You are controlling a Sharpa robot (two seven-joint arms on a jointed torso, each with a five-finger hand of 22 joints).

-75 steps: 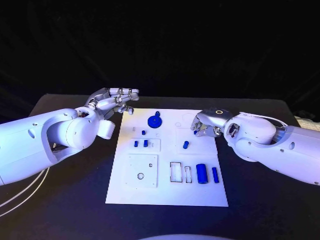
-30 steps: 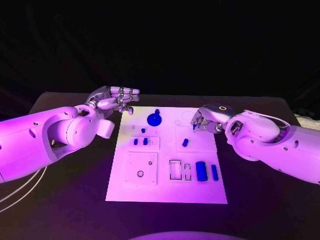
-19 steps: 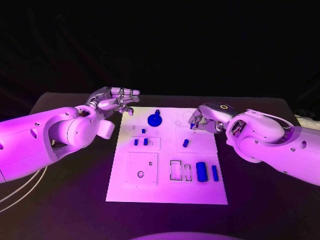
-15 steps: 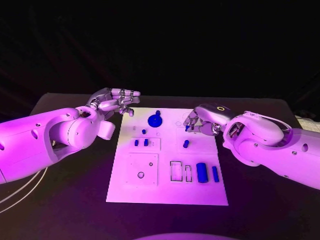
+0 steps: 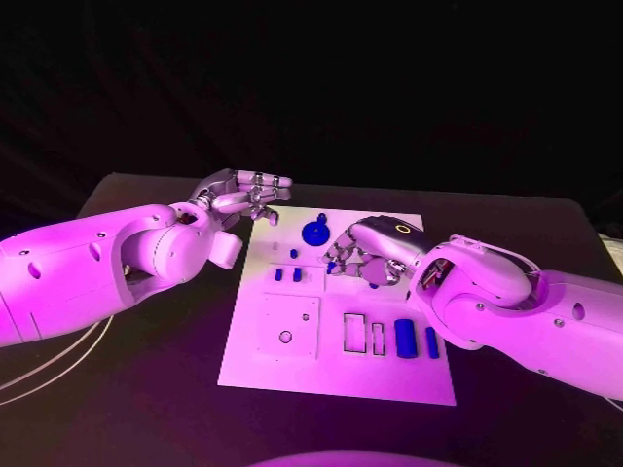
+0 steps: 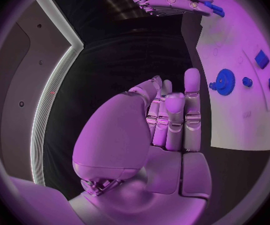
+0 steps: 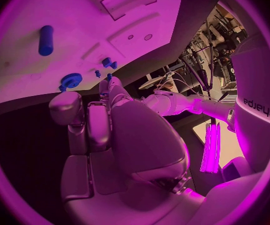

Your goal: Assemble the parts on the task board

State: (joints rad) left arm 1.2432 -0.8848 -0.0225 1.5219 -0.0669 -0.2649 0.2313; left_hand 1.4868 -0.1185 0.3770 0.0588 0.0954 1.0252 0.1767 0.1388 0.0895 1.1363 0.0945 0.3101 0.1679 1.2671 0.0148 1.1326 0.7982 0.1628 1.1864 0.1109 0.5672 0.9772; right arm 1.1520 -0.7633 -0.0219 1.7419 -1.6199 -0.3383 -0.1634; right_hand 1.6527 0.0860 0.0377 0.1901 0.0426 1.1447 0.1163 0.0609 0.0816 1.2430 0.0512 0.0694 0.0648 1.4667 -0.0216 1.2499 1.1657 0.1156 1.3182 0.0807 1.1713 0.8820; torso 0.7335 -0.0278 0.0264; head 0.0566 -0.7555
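robot lab or demo booth: black-draped desk [image 5: 143, 389], dark backdrop, white task board [image 5: 333, 375], cables at the side.

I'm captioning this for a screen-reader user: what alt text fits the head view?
Two white robot arms reach over a white task board on a black table; the right hand is over the board's middle, holding a small blue part, while the left hand hovers by its far left corner. A blue gear sits on the board.

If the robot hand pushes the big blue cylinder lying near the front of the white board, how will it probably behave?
The big blue cylinder lies on its side, so it would probably roll if pushed across its length. It looks smooth and rigid, so fingers might slip. It seems small, probably light.
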